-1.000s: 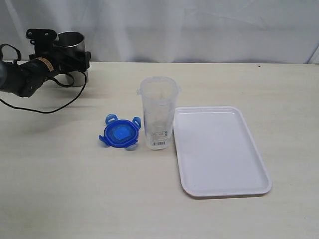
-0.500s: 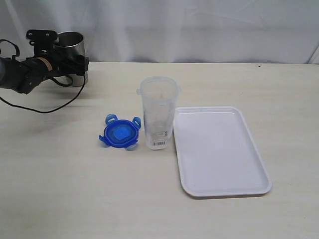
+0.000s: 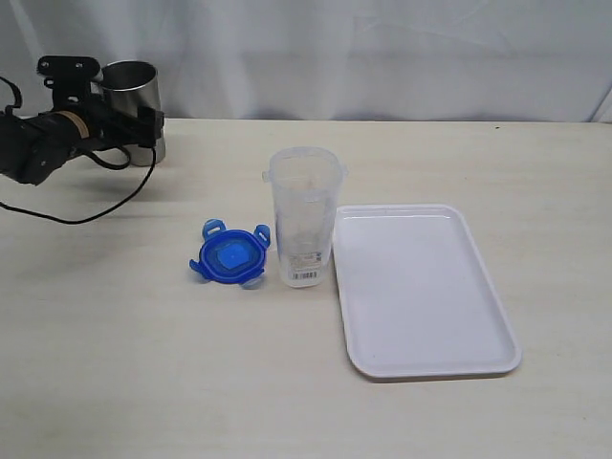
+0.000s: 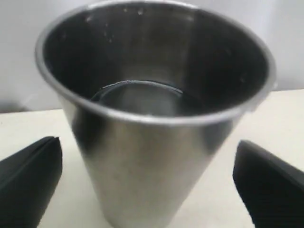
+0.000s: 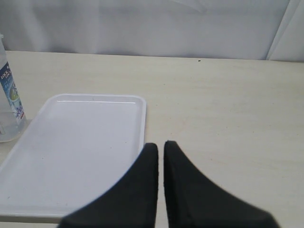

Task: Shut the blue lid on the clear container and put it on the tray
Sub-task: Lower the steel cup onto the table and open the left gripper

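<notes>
Work lies all ahead as we find the blue lid flat on the desk just beside the uncovered clear container, off the tray, left pincer open either side of a steel tumbler, right pincer closed, empty.

- Steel tumbler: brushed metal with a soft sheen, darker inside.
- Blue lid: glossy plastic.
- Clear container: transparent plastic with a white paper label.
- Tray: smooth white plastic, slightly glossy.
- Worktop: pale, matt, faintly grained like wood.
- Backdrop: white creased cloth.
- My fingers: matt black, smooth.
</notes>
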You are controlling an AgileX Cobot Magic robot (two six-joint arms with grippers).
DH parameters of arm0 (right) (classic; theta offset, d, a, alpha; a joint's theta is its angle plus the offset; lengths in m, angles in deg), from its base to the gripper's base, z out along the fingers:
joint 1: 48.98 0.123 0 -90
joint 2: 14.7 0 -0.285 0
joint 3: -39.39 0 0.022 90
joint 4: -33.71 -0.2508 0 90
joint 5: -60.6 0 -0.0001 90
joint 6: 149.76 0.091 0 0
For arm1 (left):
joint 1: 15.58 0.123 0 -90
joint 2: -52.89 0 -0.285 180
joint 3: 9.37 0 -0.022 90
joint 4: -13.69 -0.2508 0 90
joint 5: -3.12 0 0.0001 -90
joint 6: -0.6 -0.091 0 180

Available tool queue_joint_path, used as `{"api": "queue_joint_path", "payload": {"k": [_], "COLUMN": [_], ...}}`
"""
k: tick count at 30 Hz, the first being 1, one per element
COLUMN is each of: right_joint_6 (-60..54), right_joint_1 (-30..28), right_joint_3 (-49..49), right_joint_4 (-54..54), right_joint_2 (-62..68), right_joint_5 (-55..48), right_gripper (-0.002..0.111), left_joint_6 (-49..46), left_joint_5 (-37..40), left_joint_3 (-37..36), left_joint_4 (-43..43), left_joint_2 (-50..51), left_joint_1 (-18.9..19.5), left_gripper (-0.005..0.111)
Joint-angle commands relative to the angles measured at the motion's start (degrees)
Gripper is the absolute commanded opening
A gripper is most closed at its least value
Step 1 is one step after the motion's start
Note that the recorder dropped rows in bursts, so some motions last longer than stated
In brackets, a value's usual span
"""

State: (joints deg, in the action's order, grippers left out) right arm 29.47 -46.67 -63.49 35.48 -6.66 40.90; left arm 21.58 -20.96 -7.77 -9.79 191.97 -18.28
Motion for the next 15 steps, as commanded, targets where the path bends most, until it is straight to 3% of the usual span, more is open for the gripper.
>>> {"api": "queue_joint_path", "payload": {"k": [1,8,10,11,15], "right_joint_6": [0.06,0.06,0.06,0.06,0.06], "right_joint_1": [-0.24,-0.24,-0.24,-0.24,-0.24], "right_joint_3": [0.10,0.10,0.10,0.10,0.10], "right_joint_4": [-0.04,-0.04,-0.04,-0.04,-0.04], "right_joint_2": [-0.25,-0.25,-0.25,-0.25,-0.25], "right_joint_5": [0.01,0.01,0.01,0.01,0.01], "right_gripper": [0.005,0.005,0.005,0.005,0.005], "left_joint_6": [0.23,-0.20,-0.20,-0.20,1.63], "left_joint_5": [-1.99,-1.34,-0.52,1.66,7.00], "left_joint_3": [-3.68,-11.49,-13.34,-14.90,-19.00], "left_joint_4": [0.57,5.70,5.80,5.70,1.10], "left_joint_2": [-2.72,-8.49,-10.24,-12.23,-17.11], "left_joint_1": [-0.01,-0.01,-0.01,-0.01,-0.01], "left_gripper": [0.090,0.090,0.085,0.072,0.043]}}
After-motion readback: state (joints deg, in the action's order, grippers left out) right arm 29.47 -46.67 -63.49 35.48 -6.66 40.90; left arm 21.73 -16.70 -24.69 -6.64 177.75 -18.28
